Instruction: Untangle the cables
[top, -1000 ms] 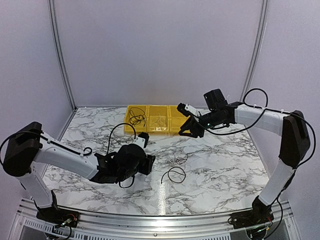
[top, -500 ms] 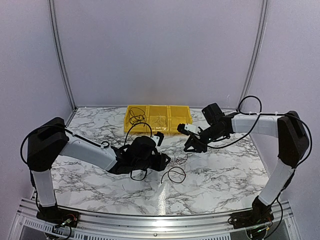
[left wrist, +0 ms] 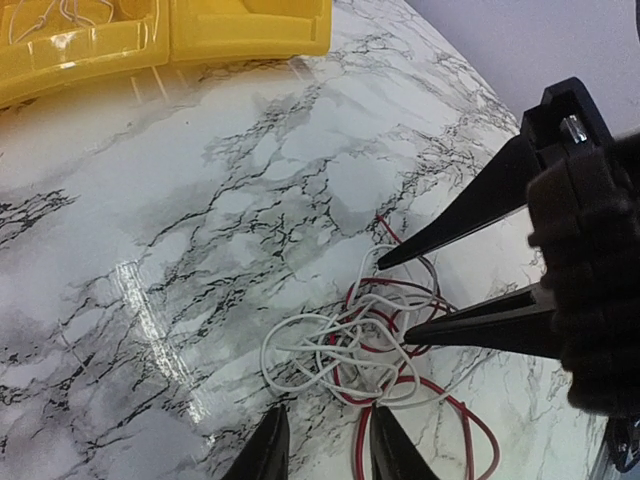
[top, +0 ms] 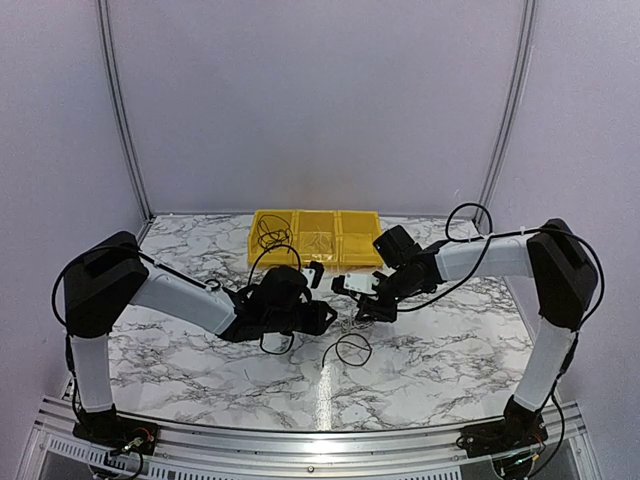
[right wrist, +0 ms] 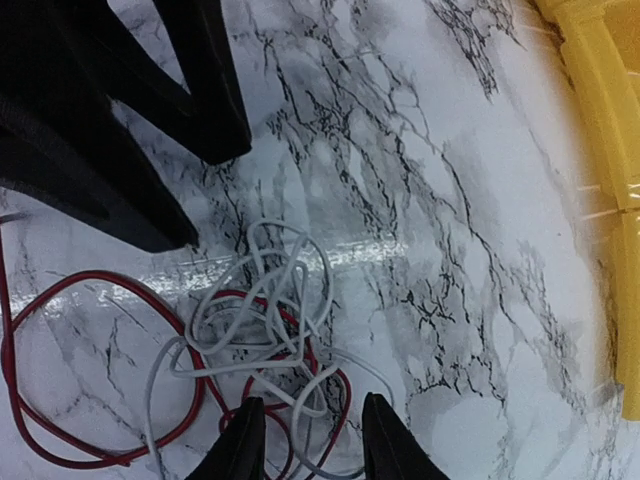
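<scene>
Top external view: the cables (top: 347, 322), a small knot of pale and red wire, lie on the marble-patterned tabletop (top: 450, 350) near its middle. We see them more clearly in the left wrist view, where white strands (left wrist: 345, 345) loop loosely through red ones and one red strand trails off toward 5 o'clock. The right wrist view shows the same knot (right wrist: 262, 330) lying flat on the tabletop.

The left gripper (top: 322, 315) sits at 9 o'clock from the knot. Its jaws are spread, with a red strand running through the gap between them and nothing pinched. The right gripper (top: 358, 306) sits at 2 o'clock from the knot. Its jaws are also spread, their pointed tips reaching into the edge of the knot, and we cannot see them clamped on any strand.

At 6 o'clock from the knot, joined to it, lies a red loop (top: 337, 350). At 12 o'clock, near the far edge, stands a yellow tray (top: 345, 262) of three compartments, with black wires (top: 272, 236) coiled in its left one.
</scene>
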